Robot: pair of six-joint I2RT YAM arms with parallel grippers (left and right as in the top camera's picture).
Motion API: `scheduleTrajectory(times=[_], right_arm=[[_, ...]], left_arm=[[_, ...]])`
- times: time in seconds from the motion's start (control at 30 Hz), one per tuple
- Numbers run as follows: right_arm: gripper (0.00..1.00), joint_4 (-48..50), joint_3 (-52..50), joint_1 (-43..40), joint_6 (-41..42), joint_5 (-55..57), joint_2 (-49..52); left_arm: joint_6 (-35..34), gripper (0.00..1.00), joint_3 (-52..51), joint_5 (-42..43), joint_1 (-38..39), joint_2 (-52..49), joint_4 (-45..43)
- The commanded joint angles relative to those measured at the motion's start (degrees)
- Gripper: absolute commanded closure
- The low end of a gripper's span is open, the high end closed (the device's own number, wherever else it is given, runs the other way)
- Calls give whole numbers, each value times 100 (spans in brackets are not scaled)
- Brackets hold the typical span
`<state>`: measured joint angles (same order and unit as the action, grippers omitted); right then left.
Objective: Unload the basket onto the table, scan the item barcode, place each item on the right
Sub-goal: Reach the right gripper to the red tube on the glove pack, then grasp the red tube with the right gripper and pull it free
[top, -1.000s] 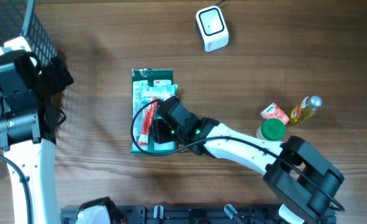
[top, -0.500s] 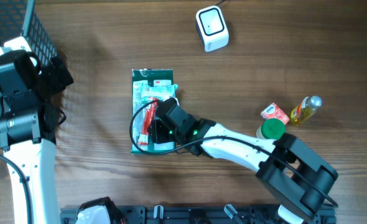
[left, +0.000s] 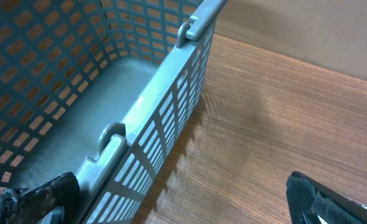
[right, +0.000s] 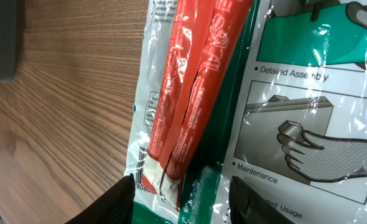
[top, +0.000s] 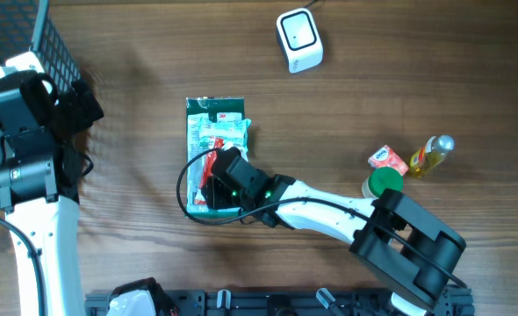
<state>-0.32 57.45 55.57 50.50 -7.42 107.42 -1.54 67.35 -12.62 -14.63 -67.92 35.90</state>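
Overhead view, from the left: a blue mesh basket stands at the edge, and the left claw beside it has its fingers spread wide, holding nothing. In the middle of the wooden surface lies the green plastic pack with a red sachet on it. The right claw is half open over the pack's lower end, one finger at each side of the sachet, gripping nothing. A white scanner sits well apart. At the right stand a small red packet, a green-lidded jar and a yellow bottle.
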Motion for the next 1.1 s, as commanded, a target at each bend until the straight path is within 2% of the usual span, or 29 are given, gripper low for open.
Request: scheduleTrajectory(times=[0.0,0.67,0.77,0.93,1.07], right_arm=[[51,28,-59,26,87,90,105],[50,33,-59,48,96,107,238],[50,116,-59,48,306,83,372],[59,310,-59,50,354,-149,376],[59,501,-59,50,369,-221,376]], left_arm=[[-229,0,-317,310,-28,-227,297],[-229,0,-317,313,-28,-227,297],[-229,0,-317,313,-28,-227,297],[-229,0,-317,310,-28,-227,297],[-229,0,-317,313,-28,-227,297]])
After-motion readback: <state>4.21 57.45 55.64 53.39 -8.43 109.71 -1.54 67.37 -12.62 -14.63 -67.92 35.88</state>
